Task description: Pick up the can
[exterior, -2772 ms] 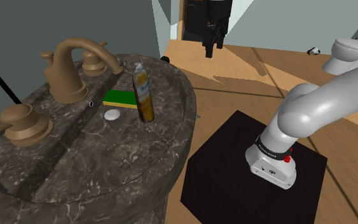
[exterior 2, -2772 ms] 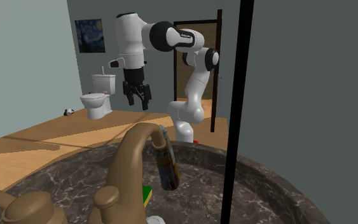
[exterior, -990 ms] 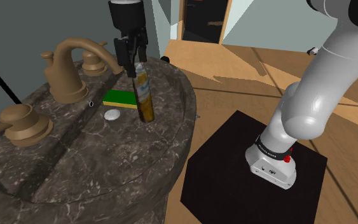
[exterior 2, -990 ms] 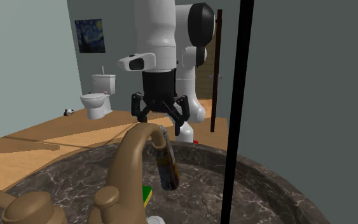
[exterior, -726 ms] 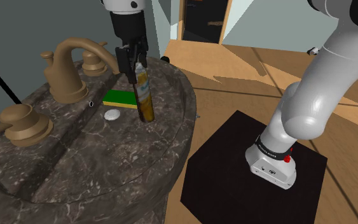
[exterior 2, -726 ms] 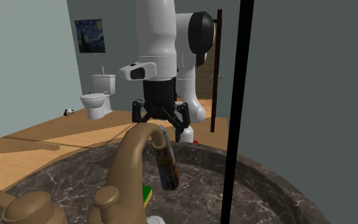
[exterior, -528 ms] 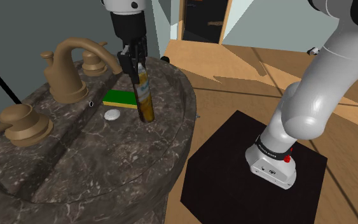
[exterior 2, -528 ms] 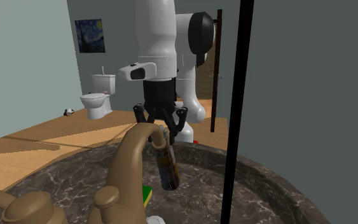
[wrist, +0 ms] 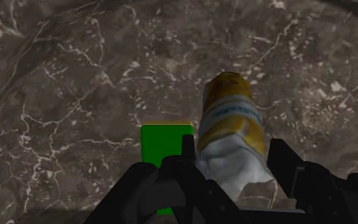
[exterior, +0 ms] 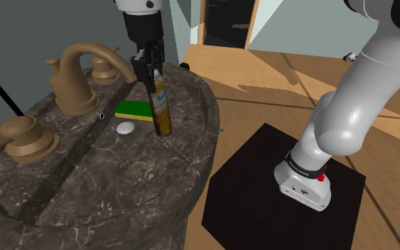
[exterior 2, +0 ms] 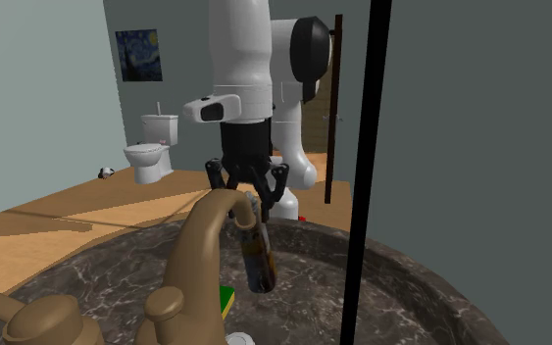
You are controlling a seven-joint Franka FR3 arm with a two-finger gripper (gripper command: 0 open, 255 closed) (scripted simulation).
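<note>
1. The gripper hangs straight down over the sink. Its two black fingers are drawn in narrow and clasp the white top of the can from both sides.
2. The can is a tall, slim one, yellow and white above and brown lower down. Its base stands on the dark marbled surface and its body leans a little in the shoulder view.
3. Just beside the can, on the shoulder view's left, lies a green sponge with its near end close to the can's base. In the wrist view the sponge sits beside one finger and does not touch the can.
4. The brown faucet arches close by on the same side, with its spout end near the gripper, so that side is tight.
5. A small white plug lies on the marble near the sponge, apart from the can.
6. On the shoulder view's right, the sink's curved rim runs near the can, with the wooden floor open beyond it.
7. The marble in front of the can is bare toward the near rim.
8. The white arm rises from the black stand, well apart from the sink's edge.
9. In the second exterior view a black upright bar crosses in front, and a toilet stands far off by the wall.
</note>
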